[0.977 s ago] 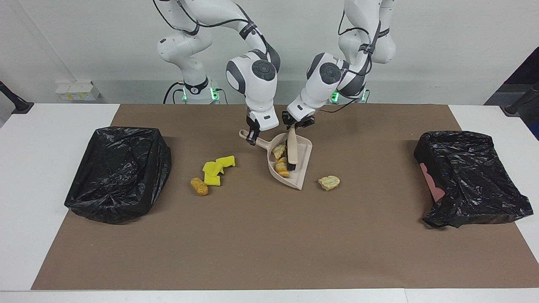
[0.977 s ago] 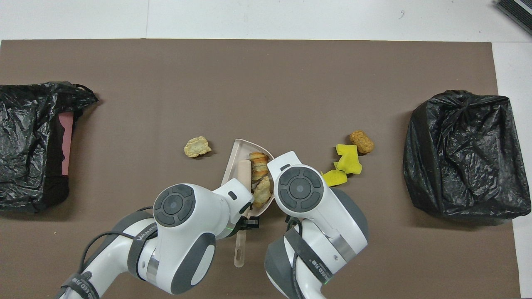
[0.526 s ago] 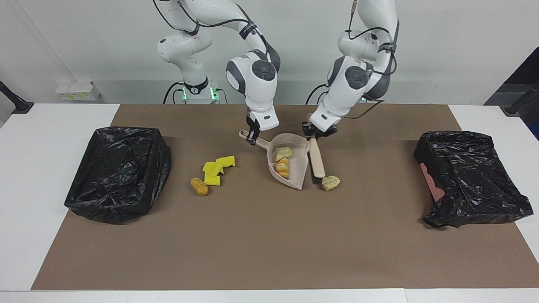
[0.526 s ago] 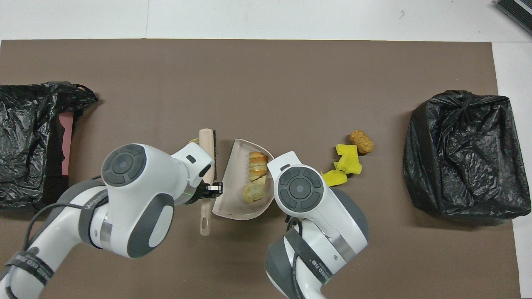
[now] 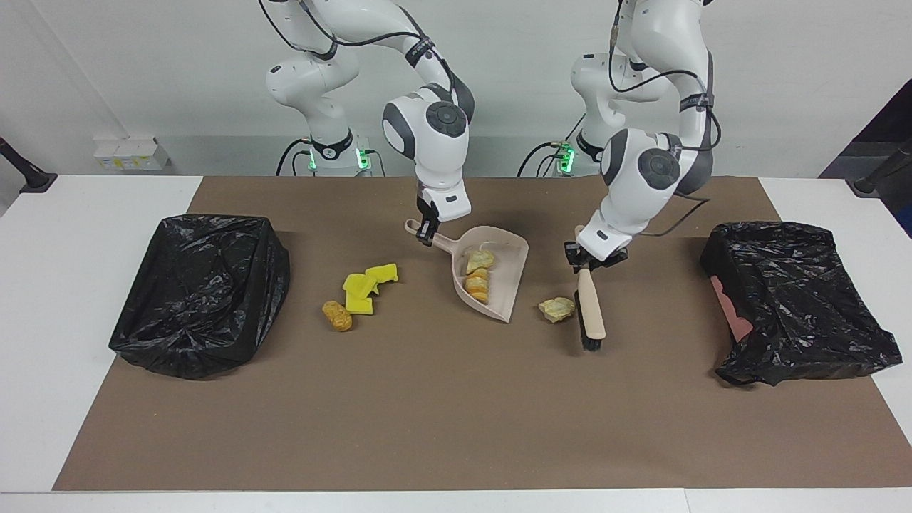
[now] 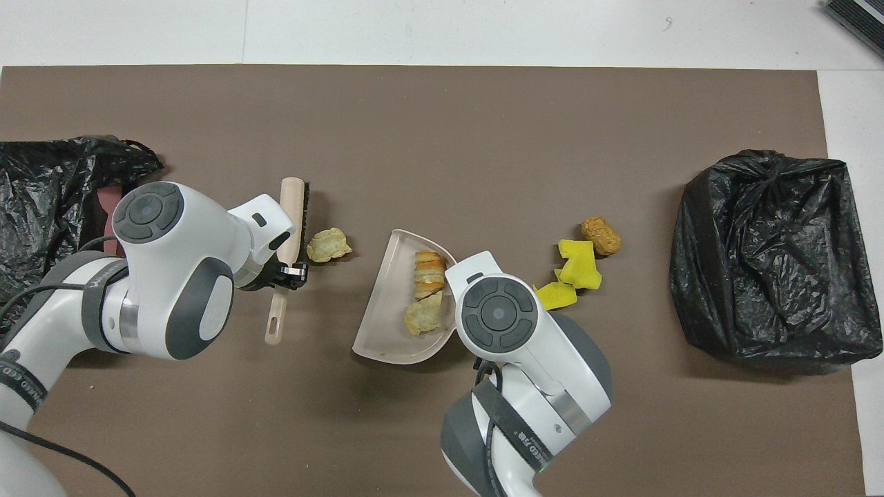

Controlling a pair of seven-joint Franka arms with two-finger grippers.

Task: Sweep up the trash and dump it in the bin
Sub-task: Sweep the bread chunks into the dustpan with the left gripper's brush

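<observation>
The right gripper (image 5: 427, 231) clamps the dustpan (image 5: 507, 274) handle, two bread lumps (image 5: 477, 276) inside and yellow pieces (image 5: 367, 283) with the nugget (image 5: 337, 315) at its nine o'clock. At its three o'clock lies a loose lump (image 5: 557, 308). Beside it the left gripper (image 5: 588, 260) grips the brush (image 5: 590, 313); a fast stroke could flick that lump past the pan's lip.

The bench (image 5: 43, 299) is showing white under a plain brown mat (image 5: 427, 413). Two bins are wearing glossy black bags (image 5: 203, 292) (image 5: 794, 299), one baring a pink patch (image 5: 725, 303). The dustpan (image 5: 507, 274) and brush handle (image 5: 591, 310) are showing beige, the bristles (image 5: 584, 331) black. The trash is showing bright yellow (image 5: 367, 283), orange-brown (image 5: 337, 315) and pale tan (image 5: 557, 308). The arms are looking white and grey.
</observation>
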